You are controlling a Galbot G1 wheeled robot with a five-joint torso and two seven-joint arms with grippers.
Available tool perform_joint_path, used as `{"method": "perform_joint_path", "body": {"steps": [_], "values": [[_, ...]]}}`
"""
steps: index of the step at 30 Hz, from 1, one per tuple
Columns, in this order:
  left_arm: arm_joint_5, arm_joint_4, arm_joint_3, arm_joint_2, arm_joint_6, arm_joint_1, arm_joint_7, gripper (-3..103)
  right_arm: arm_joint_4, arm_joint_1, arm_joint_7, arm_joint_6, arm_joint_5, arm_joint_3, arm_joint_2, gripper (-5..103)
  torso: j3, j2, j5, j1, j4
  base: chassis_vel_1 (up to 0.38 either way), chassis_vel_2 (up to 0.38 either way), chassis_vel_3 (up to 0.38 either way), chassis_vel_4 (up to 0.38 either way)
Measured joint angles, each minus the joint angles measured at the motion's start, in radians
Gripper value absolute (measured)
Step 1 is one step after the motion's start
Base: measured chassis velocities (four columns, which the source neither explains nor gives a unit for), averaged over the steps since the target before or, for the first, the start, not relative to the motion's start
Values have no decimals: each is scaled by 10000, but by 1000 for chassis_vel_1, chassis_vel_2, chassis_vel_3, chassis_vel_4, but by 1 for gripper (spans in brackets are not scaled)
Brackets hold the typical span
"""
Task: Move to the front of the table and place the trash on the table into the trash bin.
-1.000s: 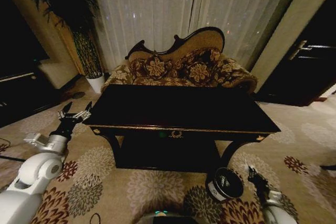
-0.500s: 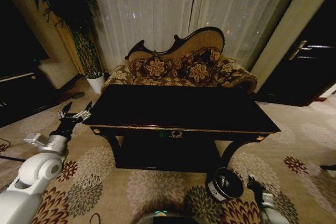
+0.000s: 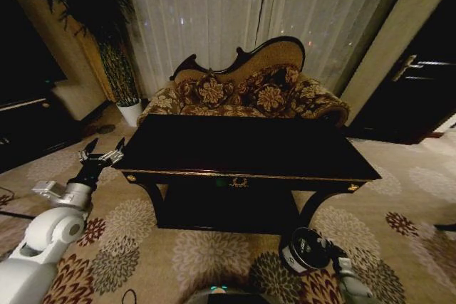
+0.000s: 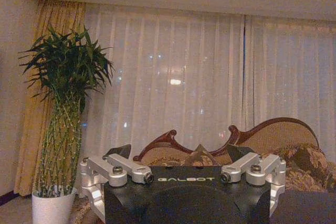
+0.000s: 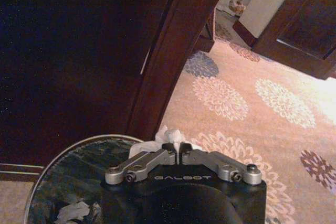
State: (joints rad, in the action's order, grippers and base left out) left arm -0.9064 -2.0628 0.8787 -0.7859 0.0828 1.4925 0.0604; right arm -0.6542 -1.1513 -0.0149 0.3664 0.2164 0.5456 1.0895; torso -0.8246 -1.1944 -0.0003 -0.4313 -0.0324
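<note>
- A white paper wad [image 5: 169,136] sits pinched in the jaws of the right gripper [image 5: 180,149], right at the shiny rim of the trash bin [image 5: 68,182].
- Another white wad [image 5: 72,212] lies inside the bin.
- The bin [image 3: 305,248] stands on the carpet by the worktop's [image 3: 242,149] front right leg.
- The left gripper [image 3: 100,156] hangs beside the worktop's left end, jaws spread open.

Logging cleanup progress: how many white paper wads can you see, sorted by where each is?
held paper wad, in the right pincer over the trash bin: 1
binned paper wad, inside the trash bin: 1
Total: 2
The left pincer is open, idle beside the table.
</note>
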Motion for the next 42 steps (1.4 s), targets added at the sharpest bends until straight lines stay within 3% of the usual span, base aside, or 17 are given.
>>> {"method": "perform_joint_path", "body": {"steps": [3,7,9,12,13,17,20,25,34,42], "values": [[0,0,0,0,0,0,0,100,157,82,36,51,-55,6,80,1,0,0,2,0,2,0,0,0,0],[0,0,0,0,0,0,0,100,401,163,36,187,-156,36,184,22,0,0,3,0,0,0,0,0,0],[0,0,0,0,0,0,0,100,477,186,35,244,-186,41,190,22,0,0,3,0,1,0,0,0,0],[0,0,0,0,0,0,0,100,670,285,36,419,-318,62,192,38,0,0,2,0,1,0,0,0,0],[0,0,0,0,0,0,0,100,670,285,36,419,-318,62,192,38,0,0,2,0,1,0,0,0,0],[0,0,0,0,0,0,0,100,592,305,17,476,-324,88,153,65,0,0,2,0,2,0,0,0,0],[0,0,0,0,0,0,0,100,592,279,7,511,-325,93,148,71,1,0,2,0,2,0,0,0,0],[0,0,0,0,0,0,0,100,438,115,-2,572,-317,136,151,93,1,0,2,0,1,0,0,0,0],[0,0,0,0,0,0,0,100,-388,-674,-27,638,-11,241,156,100,1,0,4,0,3,0,0,0,0],[0,0,0,0,0,0,0,100,-2628,-2394,-211,798,1005,640,12,100,2,0,5,1,2,0,0,0,0]]}}
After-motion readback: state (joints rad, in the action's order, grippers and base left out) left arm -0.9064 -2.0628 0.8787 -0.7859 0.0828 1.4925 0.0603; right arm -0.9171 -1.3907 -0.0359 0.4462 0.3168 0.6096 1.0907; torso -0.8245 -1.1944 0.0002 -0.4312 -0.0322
